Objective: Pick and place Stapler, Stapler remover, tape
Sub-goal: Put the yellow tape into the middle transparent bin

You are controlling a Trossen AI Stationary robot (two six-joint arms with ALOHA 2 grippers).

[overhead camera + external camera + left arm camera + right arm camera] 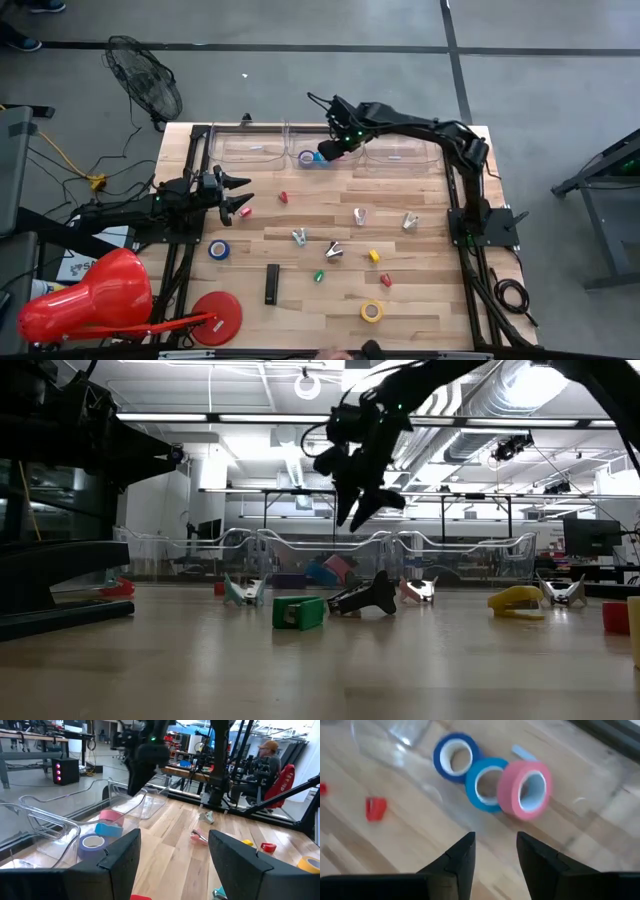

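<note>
Pink, light blue and dark blue: I count three tape rolls lying together in the middle clear tray at the far edge of the table, the pink tape roll leaning against the light blue tape roll, which touches the dark blue tape roll. My right gripper hangs just above this tray, its two fingers a little apart and holding nothing. My left gripper waits beside the left edge of the table, well apart from the tray, with fingers spread wide and empty.

Outside the tray I count two more rolls on the wood: a blue tape roll near my left arm and a yellow tape roll near the front edge. One black stapler lies in front of the tray, well apart from it. Four silver staple removers (small claw shapes) are scattered between the tray and the front edge; one staple remover is near the centre. Some small red, green and yellow pieces also lie there, but I cannot tell what they are.
</note>
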